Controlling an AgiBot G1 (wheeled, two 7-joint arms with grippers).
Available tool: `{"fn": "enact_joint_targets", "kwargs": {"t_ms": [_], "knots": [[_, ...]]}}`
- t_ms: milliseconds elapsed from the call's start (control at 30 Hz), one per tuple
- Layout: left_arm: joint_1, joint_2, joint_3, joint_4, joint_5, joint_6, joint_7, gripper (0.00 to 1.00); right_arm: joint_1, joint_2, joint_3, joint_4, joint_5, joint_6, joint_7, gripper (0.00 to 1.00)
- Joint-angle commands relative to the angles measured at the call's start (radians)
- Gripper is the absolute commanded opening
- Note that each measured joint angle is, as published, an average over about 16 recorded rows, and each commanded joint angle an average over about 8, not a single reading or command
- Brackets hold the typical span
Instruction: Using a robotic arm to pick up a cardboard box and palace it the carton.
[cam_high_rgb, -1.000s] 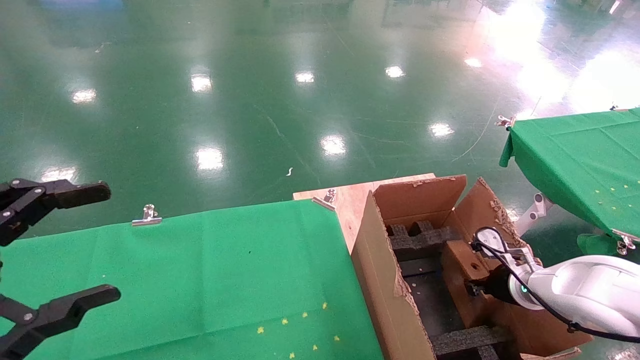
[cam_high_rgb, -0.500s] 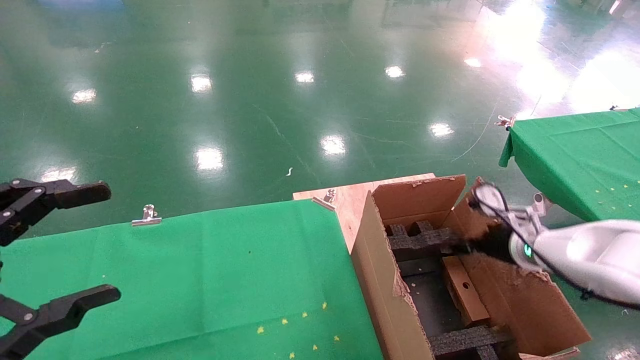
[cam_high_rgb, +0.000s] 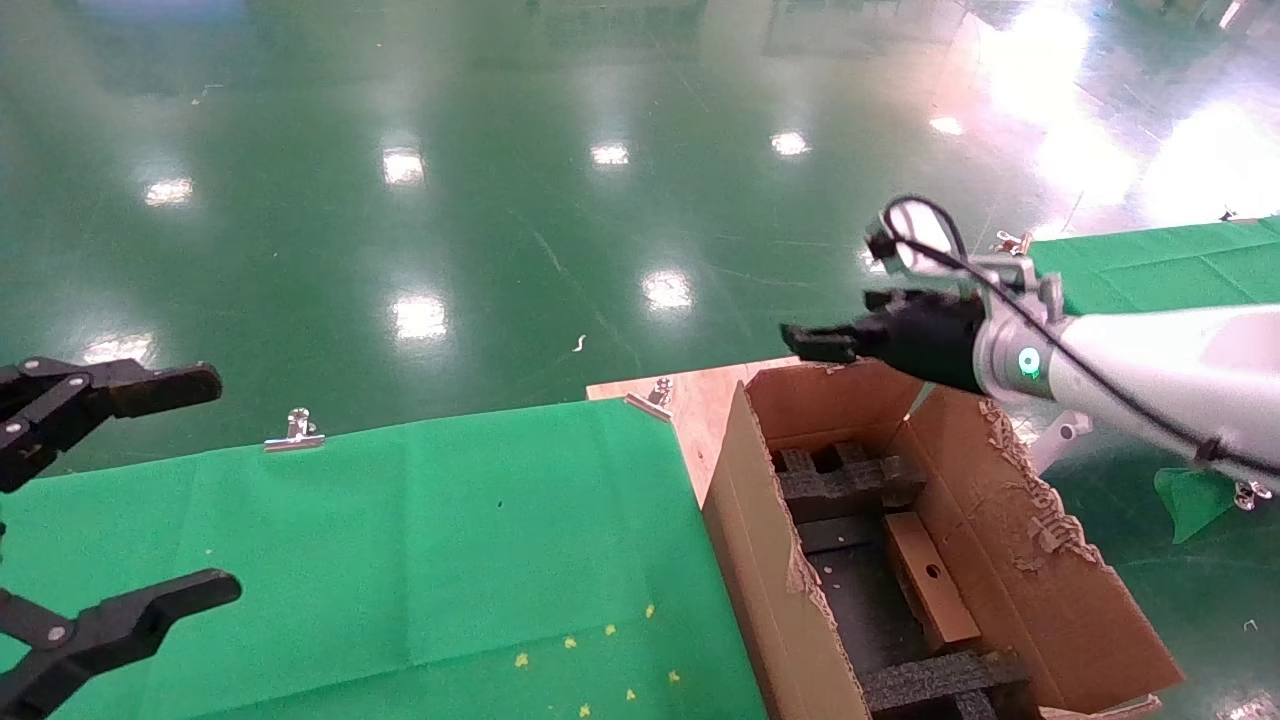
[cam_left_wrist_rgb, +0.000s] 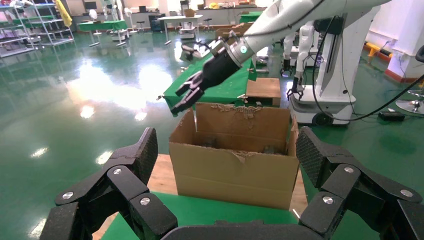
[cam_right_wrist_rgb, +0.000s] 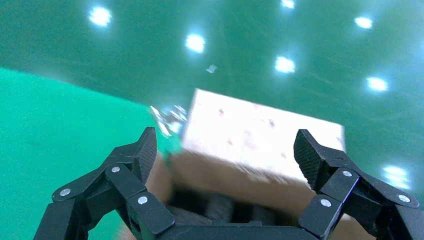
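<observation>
Green-clothed table (cam_high_rgb: 400, 540) — glossy green floor (cam_high_rgb: 500, 150) beyond.

The carton (cam_high_rgb: 1010, 560) is open at the top, its tall ragged flaps walling the sides. Inside, black foam inserts (cam_high_rgb: 845, 480) fill both ends, and the cardboard box (cam_high_rgb: 930, 580) takes the right of the gap between; the slot beside it looks free. The right gripper (cam_high_rgb: 815, 342), fingers apart, hangs clear above the far flap.

I stand in a large robotics lab or test hall: glossy green floor (cam_high_rgb: 500, 200) mirroring ceiling lights, green-clothed tables (cam_high_rgb: 380, 560) held with metal clips (cam_high_rgb: 293, 431), storage racks (cam_left_wrist_rgb: 30, 25) along the far wall, and another white robot base (cam_left_wrist_rgb: 330, 75) nearby.
</observation>
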Motion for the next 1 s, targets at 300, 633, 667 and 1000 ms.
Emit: {"fn": "enact_joint_targets", "kwargs": {"t_ms": [300,633,667,1000], "knots": [[0.000,0.000,0.000,0.000,0.000,0.000,0.000,1.00,0.089,0.001,0.023,0.009,0.297,-0.048,-0.192,1.00],[0.000,0.000,0.000,0.000,0.000,0.000,0.000,1.00,0.055,-0.004,0.043,0.004,0.261,-0.054,-0.191,1.00],[0.000,0.000,0.000,0.000,0.000,0.000,0.000,1.00,0.047,-0.005,0.055,0.002,0.269,-0.064,-0.204,1.00],[0.000,0.000,0.000,0.000,0.000,0.000,0.000,1.00,-0.070,-0.028,0.258,-0.012,0.415,-0.225,-0.427,1.00]]}}
